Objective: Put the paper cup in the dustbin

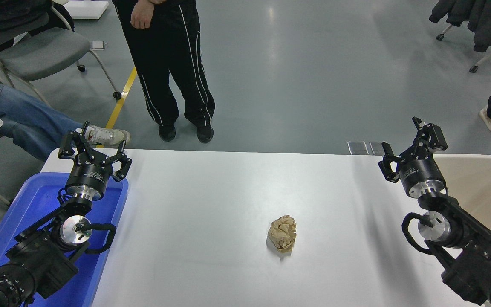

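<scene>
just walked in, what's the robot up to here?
Nothing is being held. Both tools are open and empty: the left tool sits over the blue bin, the right tool at the edge of the beige dustbin. No paper cup is visible. Only a crumpled brown paper ball lies on the white table. A person stands at the far side.

Cut off by frame edges
Beige rectangular plastic dustbin (pixel 484 158) runs off right edge; blue plastic bin (pixel 36 200) partly hidden under parked left arm.
</scene>
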Robot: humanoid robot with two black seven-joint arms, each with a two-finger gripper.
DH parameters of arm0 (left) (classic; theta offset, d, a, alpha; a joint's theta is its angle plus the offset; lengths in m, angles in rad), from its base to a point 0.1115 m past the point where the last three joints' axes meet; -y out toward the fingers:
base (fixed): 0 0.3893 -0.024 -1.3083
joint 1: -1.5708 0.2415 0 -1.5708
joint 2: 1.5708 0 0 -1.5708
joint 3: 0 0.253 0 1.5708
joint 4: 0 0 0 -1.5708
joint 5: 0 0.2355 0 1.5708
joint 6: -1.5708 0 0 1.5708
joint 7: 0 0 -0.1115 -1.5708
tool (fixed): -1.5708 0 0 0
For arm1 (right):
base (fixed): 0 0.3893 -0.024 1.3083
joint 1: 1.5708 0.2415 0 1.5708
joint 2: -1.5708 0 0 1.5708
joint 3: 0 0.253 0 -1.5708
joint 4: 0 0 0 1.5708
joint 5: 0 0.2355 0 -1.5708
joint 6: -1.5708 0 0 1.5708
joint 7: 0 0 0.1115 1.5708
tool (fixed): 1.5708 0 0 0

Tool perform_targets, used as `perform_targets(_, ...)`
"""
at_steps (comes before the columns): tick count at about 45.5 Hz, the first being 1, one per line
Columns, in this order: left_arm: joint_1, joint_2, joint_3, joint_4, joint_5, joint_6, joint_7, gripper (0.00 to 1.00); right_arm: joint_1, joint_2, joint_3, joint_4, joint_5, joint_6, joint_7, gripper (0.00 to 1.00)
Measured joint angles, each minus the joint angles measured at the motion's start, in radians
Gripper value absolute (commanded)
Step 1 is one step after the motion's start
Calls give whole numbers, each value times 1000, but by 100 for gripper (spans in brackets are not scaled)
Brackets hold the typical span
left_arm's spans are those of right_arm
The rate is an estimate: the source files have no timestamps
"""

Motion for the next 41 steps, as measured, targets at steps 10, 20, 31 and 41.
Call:
perform_targets(10, 0, 0, 0, 0, 0, 0, 1, 100, -1, 1, -1, -2, 4, 1, 2, 99)
perform_targets(20, 0, 0, 0, 0, 0, 0, 0, 100, -2, 1, -1, -3, 6, 1, 2, 99)
perform_targets(31, 0, 0, 0, 0, 0, 0, 0, 100, -10, 1, 1, -5, 6, 1, 3, 99)
perform_targets(41, 0, 0, 0, 0, 0, 0, 0, 100, -20, 1, 9, -5, 7, -1, 3, 99)
